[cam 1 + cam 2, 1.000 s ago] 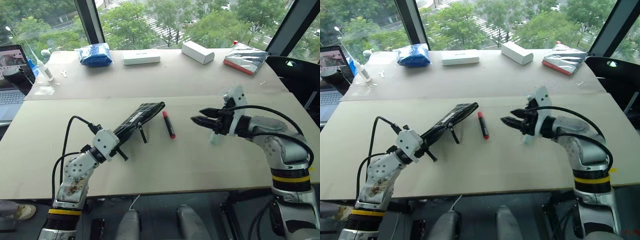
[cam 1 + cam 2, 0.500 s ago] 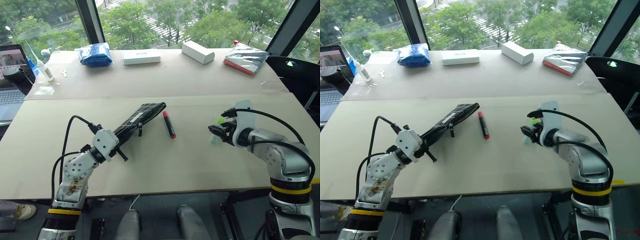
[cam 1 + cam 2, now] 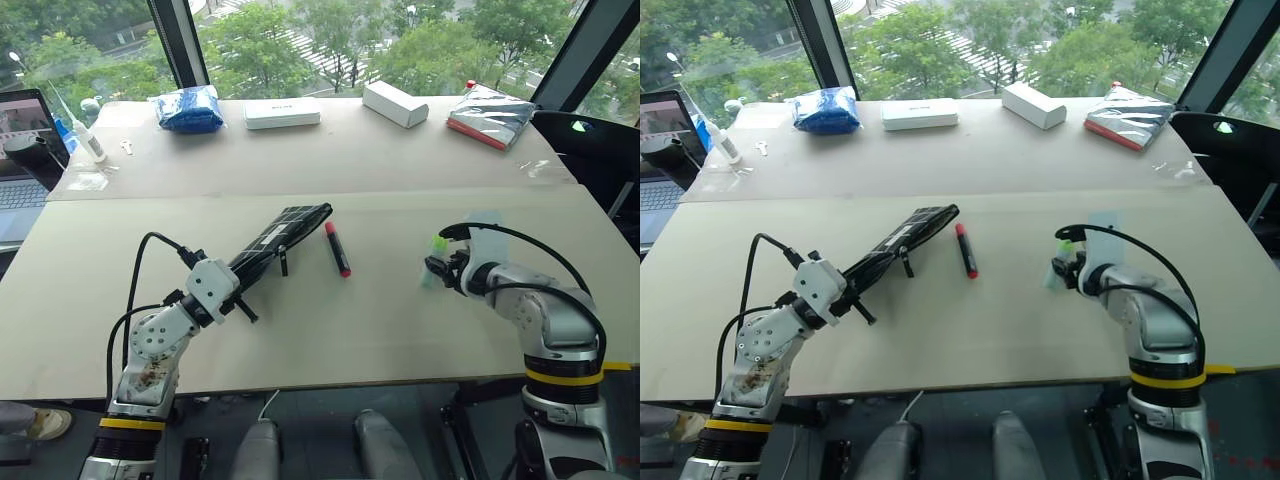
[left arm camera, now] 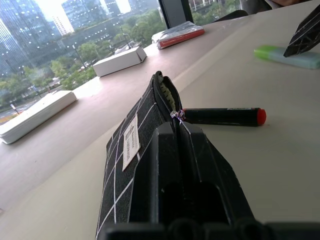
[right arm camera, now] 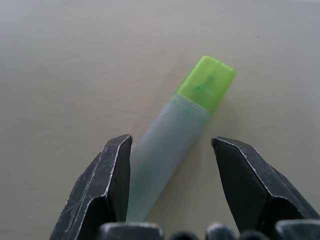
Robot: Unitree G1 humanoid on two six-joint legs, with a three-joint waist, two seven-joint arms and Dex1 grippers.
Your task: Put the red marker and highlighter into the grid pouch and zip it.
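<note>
I see my left gripper [image 3: 232, 290] clamped on the grid pouch [image 3: 285, 232]. My right gripper [image 5: 170, 180] straddles the highlighter [image 5: 175, 135], fingers apart, not gripping.

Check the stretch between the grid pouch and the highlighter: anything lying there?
Yes, the red marker lies on the table between the grid pouch and the highlighter, close beside the pouch's open end. The left eye view shows it.

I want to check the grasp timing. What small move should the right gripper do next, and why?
Probably close the right gripper. Its open fingers already straddle the pale body of the highlighter lying flat on the table, while the left gripper holds the grid pouch with its mouth open.
</note>
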